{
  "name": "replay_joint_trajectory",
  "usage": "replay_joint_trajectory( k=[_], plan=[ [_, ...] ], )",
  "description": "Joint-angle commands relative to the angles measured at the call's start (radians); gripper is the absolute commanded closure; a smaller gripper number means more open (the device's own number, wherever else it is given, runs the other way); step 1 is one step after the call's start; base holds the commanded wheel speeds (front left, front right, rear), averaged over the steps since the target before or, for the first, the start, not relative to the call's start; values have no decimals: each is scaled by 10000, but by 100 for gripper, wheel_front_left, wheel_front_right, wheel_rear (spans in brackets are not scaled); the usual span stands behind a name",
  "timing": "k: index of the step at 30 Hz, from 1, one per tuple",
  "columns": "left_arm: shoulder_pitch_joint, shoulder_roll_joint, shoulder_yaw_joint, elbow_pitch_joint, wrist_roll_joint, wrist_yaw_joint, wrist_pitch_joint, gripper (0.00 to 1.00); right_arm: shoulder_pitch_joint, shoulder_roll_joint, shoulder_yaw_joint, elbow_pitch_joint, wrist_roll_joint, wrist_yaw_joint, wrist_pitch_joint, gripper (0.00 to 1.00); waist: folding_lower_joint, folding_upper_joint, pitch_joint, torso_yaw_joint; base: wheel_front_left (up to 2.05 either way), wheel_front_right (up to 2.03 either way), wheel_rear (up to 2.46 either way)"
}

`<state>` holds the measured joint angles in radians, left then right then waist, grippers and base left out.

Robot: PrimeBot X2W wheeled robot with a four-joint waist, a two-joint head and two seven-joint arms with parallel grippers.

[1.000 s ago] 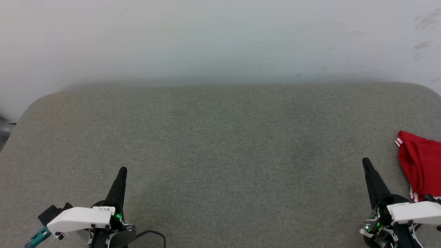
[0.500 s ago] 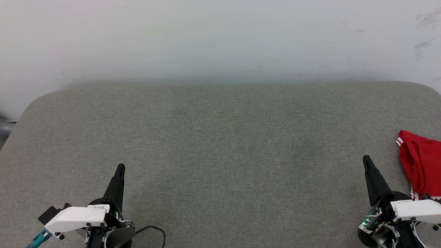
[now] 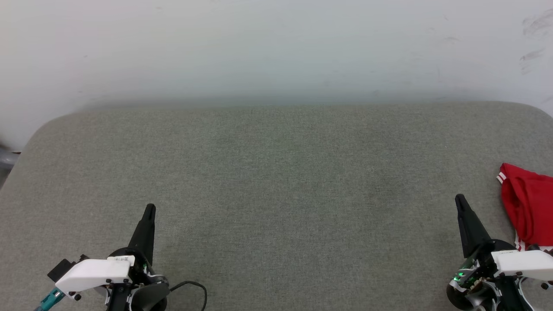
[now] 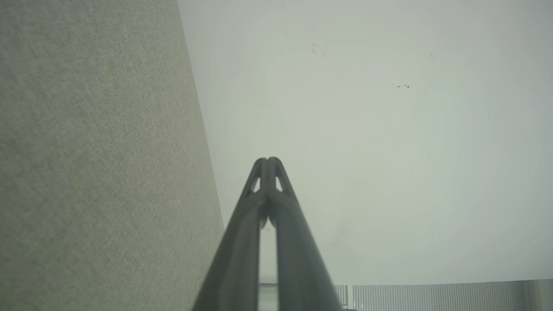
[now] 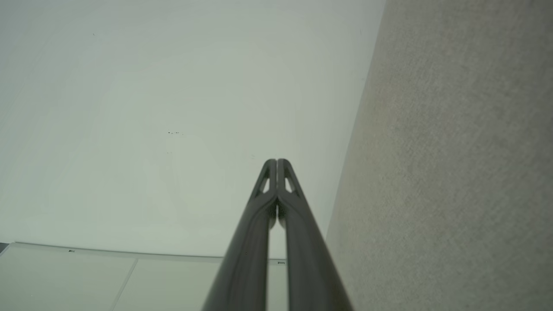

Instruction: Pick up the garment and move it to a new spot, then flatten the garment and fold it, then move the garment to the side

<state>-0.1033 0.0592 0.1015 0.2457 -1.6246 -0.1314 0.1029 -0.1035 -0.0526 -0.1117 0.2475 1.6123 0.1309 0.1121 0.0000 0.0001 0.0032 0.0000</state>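
Red cloth bunched in loose folds, the garment (image 3: pixel 529 207) lies on the grey woven bench (image 3: pixel 276 181) at the right edge of the head view, a little below mid-height. The frame cuts part of it off. White stripe trim shows at its upper left corner and again at its lower edge.

Just left of the garment, in the lower right of the frame, is the right end effector (image 3: pixel 460 198). Its two dark fingers are pressed together into one narrow point and grip nothing. A strip of bare grey fabric separates the fingers from the cloth. The garment's lower edge comes close to the white wrist housing (image 3: pixel 522 262); whether they touch cannot be told.

In the lower left of the frame, well apart from the garment, the left end effector (image 3: pixel 150 208) is likewise closed and empty, its tip pointing up the frame. A black cable (image 3: pixel 196 287) loops beside its base.

Both wrist views show the fingertips meeting. A pale wall (image 3: pixel 276 47) with faint scuff marks at its upper right rises behind the bench's rounded far edge.
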Motion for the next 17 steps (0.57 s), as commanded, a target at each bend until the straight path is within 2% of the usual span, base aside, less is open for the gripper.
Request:
replay_joint_trajectory(
  k=[1,17],
  plan=[
    [-91,-9,27,5,8,-25,34,100,-120,10,-9,9,34,-3,-5,100,0,-1,-1,0,0,0,0],
    [-95,-33,61,4,45,-25,72,100,-122,18,-17,9,24,-3,3,100,0,-1,-1,0,0,0,0]
  ],
)
